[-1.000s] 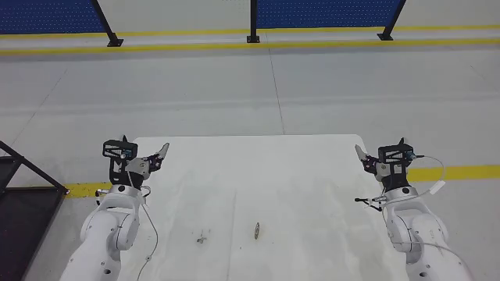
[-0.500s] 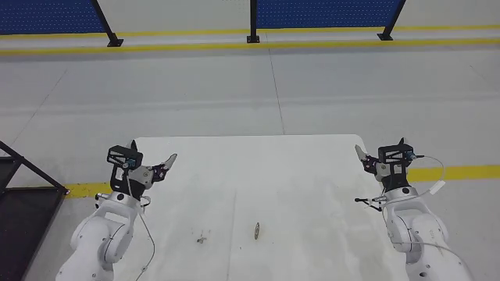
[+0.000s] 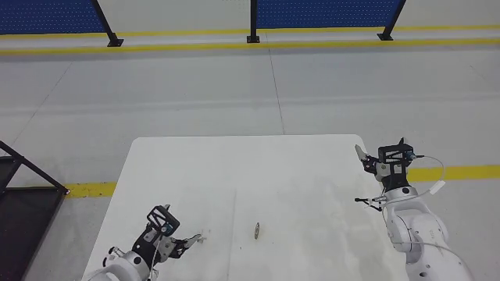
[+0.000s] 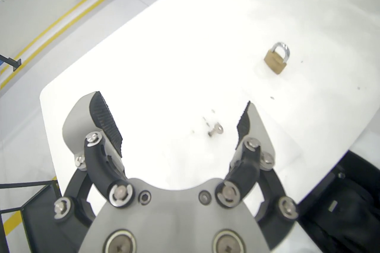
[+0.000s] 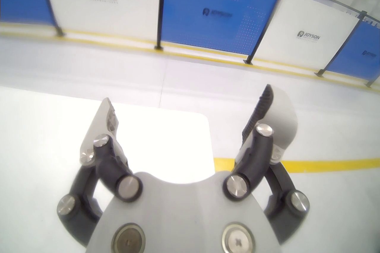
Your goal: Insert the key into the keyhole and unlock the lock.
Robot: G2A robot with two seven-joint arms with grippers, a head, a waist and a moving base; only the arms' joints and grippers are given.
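Left claw [image 4: 172, 106]: released, jaws spread wide, nothing held, low over the table [image 4: 207, 14]. The key [image 4: 215, 129] lies flat on the table between the jaws, off centre, touching neither. The lock [image 4: 276, 60] lies beyond the key, well apart from it, shackle apparently shut. Right claw [image 5: 187, 106]: released, empty, at the far table corner, well apart from both items. Step in hand: acquiring the key. Next move, by judgement: centre the jaws on the key, descend to the surface, clench on the bow. The key is thin and flat; expect slippage.
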